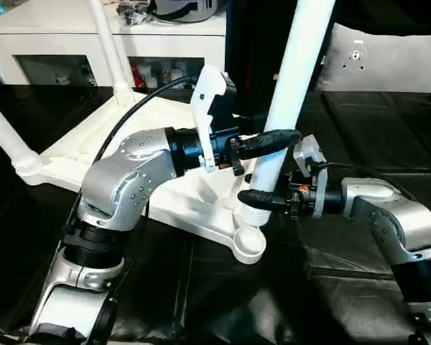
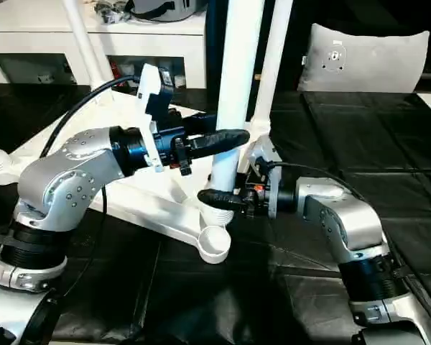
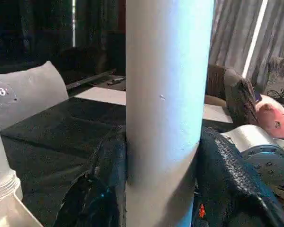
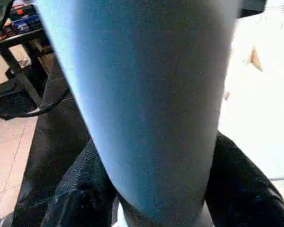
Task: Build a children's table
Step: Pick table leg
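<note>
The white table top (image 1: 165, 194) lies underside up on the black work surface (image 1: 359, 287), its ribbed face toward the camera and an empty round corner socket (image 1: 249, 243) at its near corner. Just beside that corner a white leg (image 1: 287, 93) stands upright in the neighbouring socket, leaning slightly, and both grippers hold it.

The left gripper (image 1: 276, 141) reaches in from the left with its jaws closed around the leg partway up the tube. In the left wrist view the leg (image 3: 165, 113) runs straight up between the two black fingers (image 3: 109, 179), which press against it on either side.

The right gripper (image 1: 264, 195) comes in from the right and holds the same leg lower down, just above its ribbed foot where it meets the socket. In the right wrist view the tube (image 4: 146, 104) sits squarely between the fingers (image 4: 85, 189), touching both, so those jaws are also clamped on it.

The left gripper sits above the right one on the leg, the two a little apart along the tube.

Three more legs (image 1: 111, 47) already stand in the other corners of the top, well away from either set of jaws. Behind them is a white cabinet (image 1: 72, 43) and a grey cushion (image 1: 388, 61).
</note>
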